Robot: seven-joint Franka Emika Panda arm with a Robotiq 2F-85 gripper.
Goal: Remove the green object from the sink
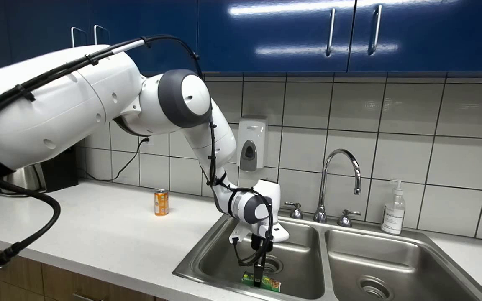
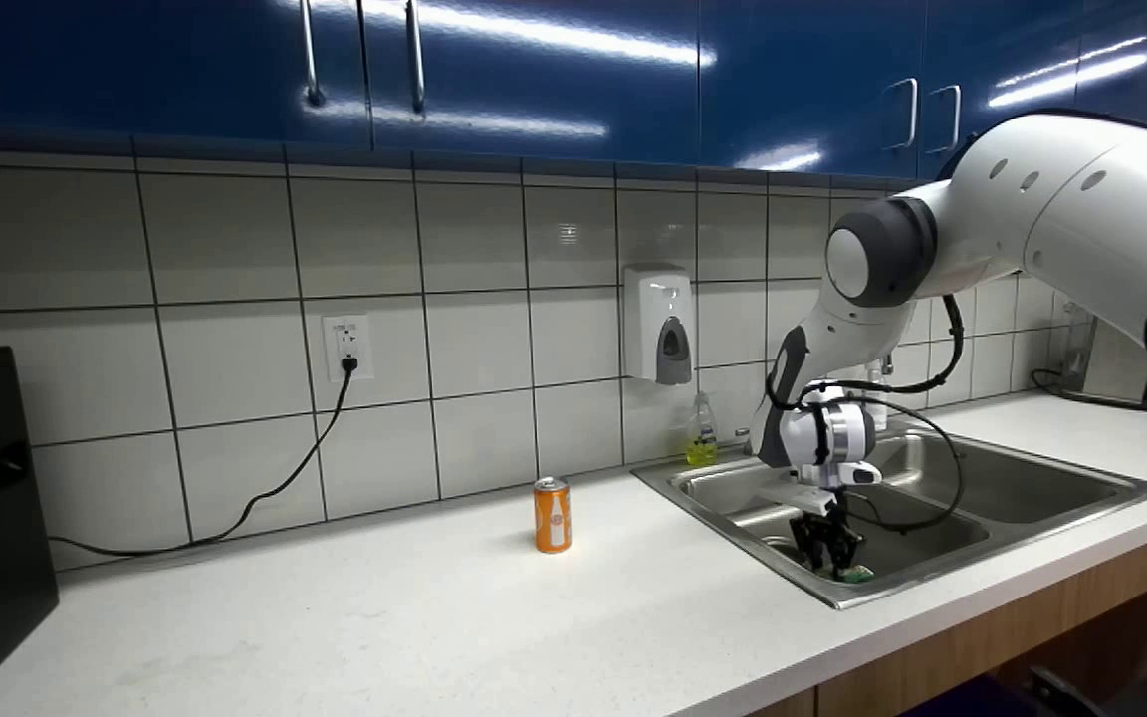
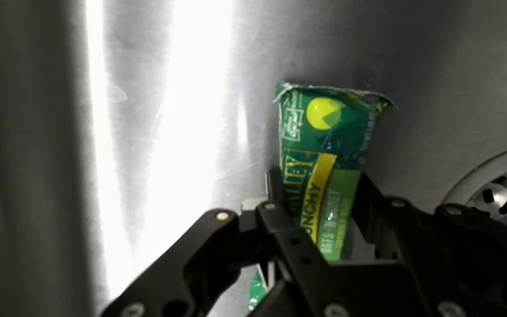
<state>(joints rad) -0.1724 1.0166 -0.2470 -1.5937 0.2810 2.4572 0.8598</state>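
green packet, a narrow, glossy, creased wrapper, points its ragged silvery end toward twelve o'clock in my wrist view. my gripper pinches it across its width, matte black fingers against both long edges, the wrapper filling the gap. a shiny green scrap shows past them at six o'clock; i can't tell whether it is the same wrapper's other end. the packet is inside the dull steel sink, in the basin nearer the smooth orange can; whether it touches the basin floor i can't make out. only the wrist view lets me read the print, "oats 'n honey", and see the slots in the round metal drain toward three o'clock. both exterior views give me the packet as a small green patch at the end of the bulky white arm. in an exterior view the curved chrome faucet stands in full between three and four o'clock, with a clear pump bottle farther out on the same bearing. in an exterior view i get the flat wall socket and black plug at nine o'clock, and a clear bottle of yellow liquid toward four
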